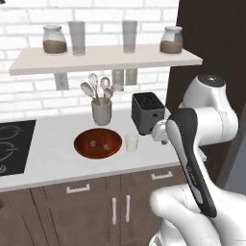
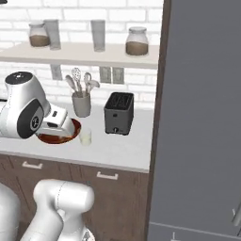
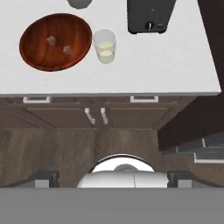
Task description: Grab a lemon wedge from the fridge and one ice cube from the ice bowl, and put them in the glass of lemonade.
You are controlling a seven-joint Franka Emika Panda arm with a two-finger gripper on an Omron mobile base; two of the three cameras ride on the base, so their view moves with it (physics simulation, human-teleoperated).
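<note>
A kitchen bench (image 1: 57, 129) carries the wooden bowl (image 1: 97, 142), with two small grey ice cubes lying apart on its floor; one cube (image 3: 67, 50) sits nearer the glass (image 3: 105, 45), the other (image 3: 51, 40) toward the bowl's middle. The glass of pale lemonade stands just beside the bowl's rim, between it and the black toaster (image 1: 148, 112). A cup of utensils (image 1: 101, 108) stands behind the bowl. The fridge (image 2: 202, 117) rises to the right of the bench, its grey door flat and closed; no lemon wedge is visible, and it is presumably inside.

The arm's hand hangs high above the bench edge, looking down on the cabinet fronts and floor. The tool's (image 3: 113, 177) dark tips sit wide apart at the bottom corners of the hand view, spread with nothing between them.

Neither item appears fetched yet. The ice will likely be light, hard and slick; pinching across two flat opposite faces looks safest, with gentle force so it does not squirt out. The wedge would be soft and tiny.
</note>
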